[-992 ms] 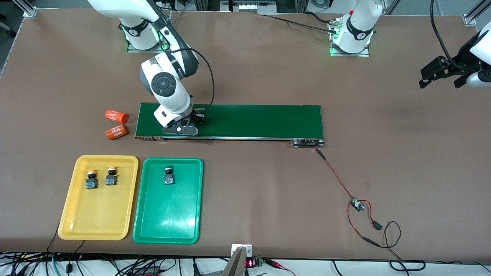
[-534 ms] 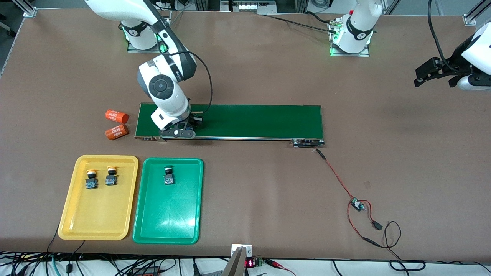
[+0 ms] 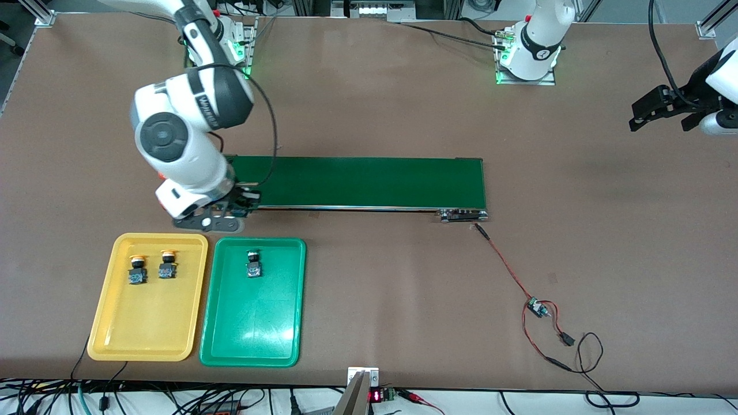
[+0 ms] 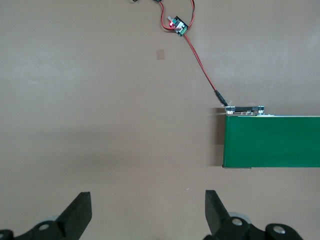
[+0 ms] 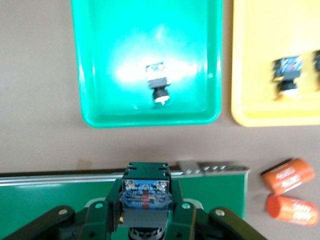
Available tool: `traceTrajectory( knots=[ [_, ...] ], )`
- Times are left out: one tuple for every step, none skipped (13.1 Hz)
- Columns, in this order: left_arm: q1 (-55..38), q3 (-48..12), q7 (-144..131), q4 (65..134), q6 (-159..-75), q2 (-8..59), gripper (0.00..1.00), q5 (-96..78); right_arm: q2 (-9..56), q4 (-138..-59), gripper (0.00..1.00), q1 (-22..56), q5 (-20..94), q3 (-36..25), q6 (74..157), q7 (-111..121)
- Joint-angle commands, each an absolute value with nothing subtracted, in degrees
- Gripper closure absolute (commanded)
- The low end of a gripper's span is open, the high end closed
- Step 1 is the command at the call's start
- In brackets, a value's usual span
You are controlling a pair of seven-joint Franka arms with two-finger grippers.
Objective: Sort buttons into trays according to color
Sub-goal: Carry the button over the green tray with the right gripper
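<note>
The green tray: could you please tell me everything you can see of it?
The green tray is a shallow rectangle of glossy plastic with rounded corners and a raised rim. It lies flat on the table beside the yellow tray, apart from it, nearer the front camera than the belt. One button with a black body lies in it near the belt end; the rest of its floor is bare and shiny. Nothing else touches it.

The two orange cylinders [image 5: 288, 176] carry white print; the digits seem to read "4680", though this is uncertain, and the rest is too blurred to make out. A small red display [image 3: 375, 396] at the table edge nearest the front camera glows with digits that are too small to read. Nothing else bears legible writing.
</note>
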State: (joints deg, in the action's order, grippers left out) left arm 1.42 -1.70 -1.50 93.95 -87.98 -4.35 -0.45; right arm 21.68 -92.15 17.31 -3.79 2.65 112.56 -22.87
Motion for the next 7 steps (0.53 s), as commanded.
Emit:
traceTrajectory(
  knots=[
    [1.76, -2.02, -0.79, 92.55, -86.75, -3.95, 0.0, -0.88, 25.3, -88.51, 0.67, 13.81, -4.48, 3.08, 112.23, -17.15],
    [1.76, -2.11, -0.79, 92.64, -86.57, -3.96, 0.0, -0.88, 26.53, -88.42, 0.67, 12.93, -4.48, 3.08, 113.8, -16.53],
    [1.76, -2.11, -0.79, 92.64, -86.83, -3.87, 0.0, -0.7, 27.41, -88.42, 0.67, 12.22, -5.27, 3.08, 116.17, -15.48],
    [1.76, -2.11, -0.79, 92.72, -87.1, -3.87, 0.0, -0.62, 28.47, -88.42, 0.67, 11.96, -7.01, 3.08, 117.93, -13.82],
    [1.76, -2.11, -0.79, 92.72, -87.1, -3.87, 0.0, -0.62, 29.61, -88.42, 0.67, 11.08, -8.25, 3.08, 120.04, -12.41],
    [1.76, -2.11, -0.79, 92.81, -87.1, -3.87, 0.0, -0.62, 30.84, -88.42, 0.67, 10.55, -8.44, 3.08, 122.41, -11.96],
    [1.76, -2.2, -0.79, 92.81, -87.1, -3.87, 0.0, -0.62, 32.33, -88.42, 0.67, 10.29, -9.05, 3.08, 125.22, -12.04]
  ],
)
